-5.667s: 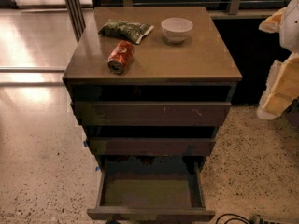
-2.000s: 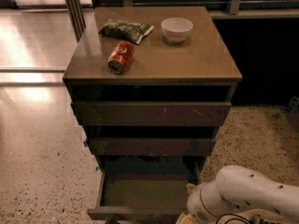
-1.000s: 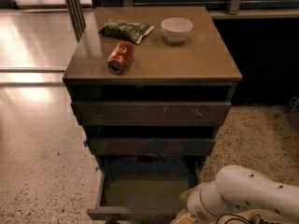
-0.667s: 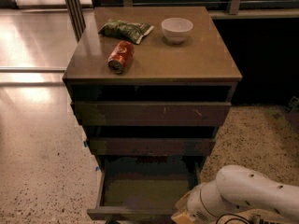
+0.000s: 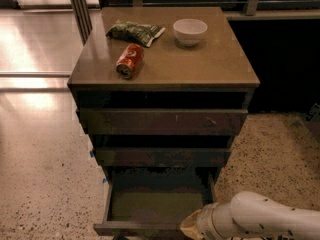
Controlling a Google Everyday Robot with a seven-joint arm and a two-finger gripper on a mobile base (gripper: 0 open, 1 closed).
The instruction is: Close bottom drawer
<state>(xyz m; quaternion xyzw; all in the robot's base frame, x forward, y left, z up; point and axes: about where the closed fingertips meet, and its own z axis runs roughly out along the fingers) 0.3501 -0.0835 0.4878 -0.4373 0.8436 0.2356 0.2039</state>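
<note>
Bottom drawer (image 5: 157,205) open, gripper (image 5: 193,227) at its front-right corner, grip unclear, can (image 5: 129,60) label illegible

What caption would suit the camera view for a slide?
Bottom drawer open, gripper at its front right corner; can, bag and bowl on the cabinet top.

No text, brand or number can be read anywhere. The red can (image 5: 129,60) lying on the cabinet top (image 5: 215,64) carries pale markings too blurred to make out, and so does the green packet (image 5: 135,31) just beyond it. The gripper (image 5: 192,226) sits at the near right corner of the bottom drawer (image 5: 155,205).
</note>
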